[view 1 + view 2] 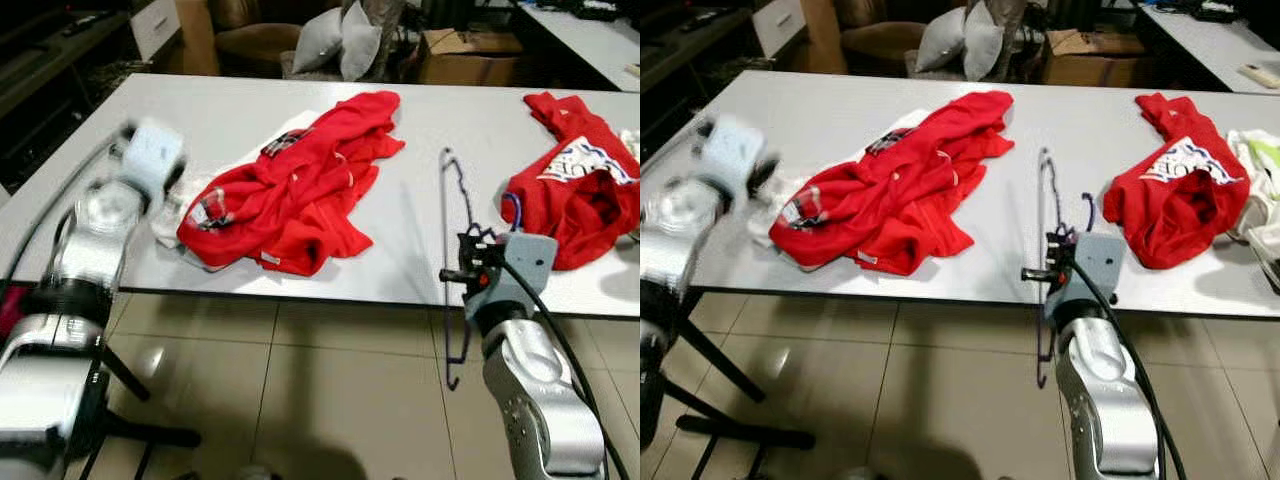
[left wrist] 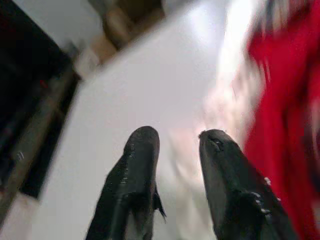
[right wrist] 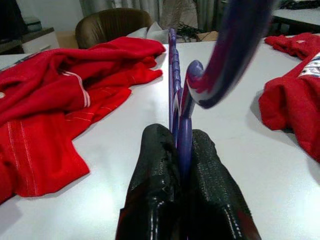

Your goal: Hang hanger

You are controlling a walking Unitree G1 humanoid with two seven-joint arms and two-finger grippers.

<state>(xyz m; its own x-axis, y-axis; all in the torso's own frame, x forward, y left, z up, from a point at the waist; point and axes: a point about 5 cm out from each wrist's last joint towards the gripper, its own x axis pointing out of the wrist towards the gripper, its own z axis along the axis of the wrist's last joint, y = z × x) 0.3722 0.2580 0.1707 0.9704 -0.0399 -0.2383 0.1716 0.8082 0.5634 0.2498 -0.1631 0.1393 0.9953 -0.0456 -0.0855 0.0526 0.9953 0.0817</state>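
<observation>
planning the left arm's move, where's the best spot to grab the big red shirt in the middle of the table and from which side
Probably the bunched fold at the near-left end of the red shirt, approached from the left, where the left gripper already hovers open. That ridge stands up off the table, giving the jaws cloth to pinch; the flat spread parts would slip.

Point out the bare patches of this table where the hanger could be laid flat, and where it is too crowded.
Bare table lies along the far edge behind the left red shirt, and in the strip between it and the right red shirt, where the right gripper holds the purple hanger. The near left corner is crowded: left gripper, white cloth.
</observation>
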